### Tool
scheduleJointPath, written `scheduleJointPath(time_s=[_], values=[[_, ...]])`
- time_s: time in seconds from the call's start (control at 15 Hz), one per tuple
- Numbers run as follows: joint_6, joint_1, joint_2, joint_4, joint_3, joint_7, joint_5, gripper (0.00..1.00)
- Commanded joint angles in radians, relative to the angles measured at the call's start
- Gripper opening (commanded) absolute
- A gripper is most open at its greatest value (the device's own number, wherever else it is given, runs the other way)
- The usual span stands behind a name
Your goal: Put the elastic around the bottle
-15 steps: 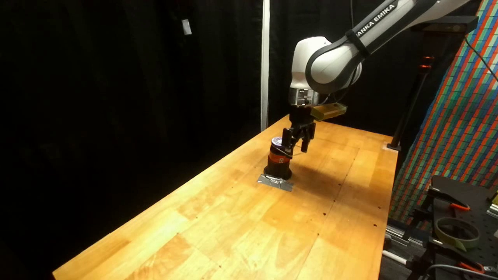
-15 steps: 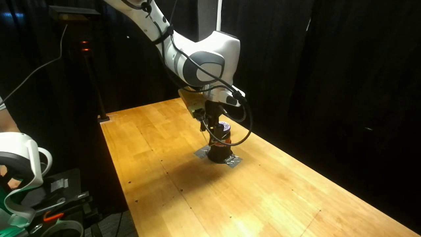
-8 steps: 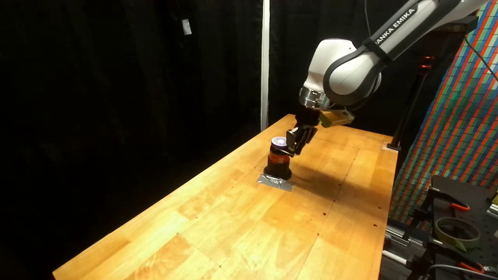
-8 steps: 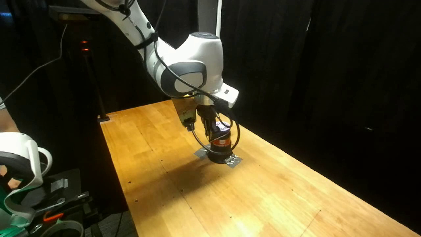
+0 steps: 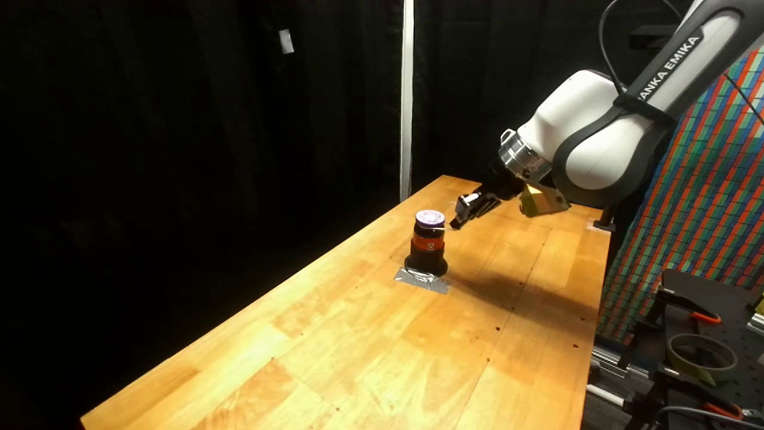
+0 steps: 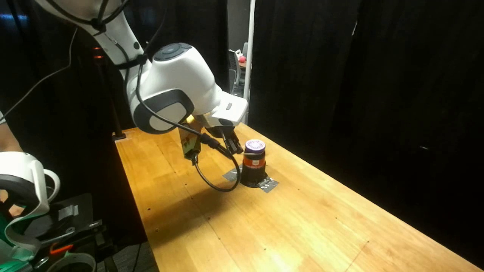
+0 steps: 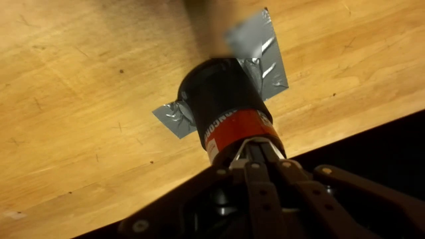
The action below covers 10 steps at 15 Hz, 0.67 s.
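Note:
The bottle (image 5: 428, 243), dark with a red-orange label and a purple-and-white lid, stands upright on the table in both exterior views. A thin pale elastic (image 6: 251, 153) crosses its side just under the lid and runs to my fingertips; its far side is hidden. My gripper (image 5: 456, 224) is tilted beside the bottle's upper part, a short gap away, its fingers together. In the wrist view the gripper (image 7: 260, 146) is shut, with a pale band passing over the fingertips, apparently the elastic. There the fingers cover the bottle's (image 7: 229, 93) upper end.
Silver tape (image 5: 421, 279) fixes the bottle's dark base to the wooden table (image 5: 382, 346). From the arm a black cable (image 6: 223, 190) hangs in a loop near the bottle. A bench with a tape roll (image 5: 701, 358) stands beside the table.
My gripper has gone from open to shut. The arm has tilted and drawn away from the bottle, and the elastic now spans from the bottle to the fingertips. The bottle has not moved.

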Motion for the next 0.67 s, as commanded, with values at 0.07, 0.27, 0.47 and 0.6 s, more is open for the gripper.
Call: scheduleJointPath(time_s=[0.07,0.27,0.47,0.6], values=[[0.356,-0.156,0.052,-0.081,0.184,0.1,-0.095,0.08],[0.542,-0.181,0.106,-0.109,0.176,0.118,-0.169,0.07],[0.513,-0.15,0.114,-0.128,0.091,0.251,-0.272,0.33],[0.508,-0.108,0.12,-0.117,0.056,0.226,-0.251,0.22]])
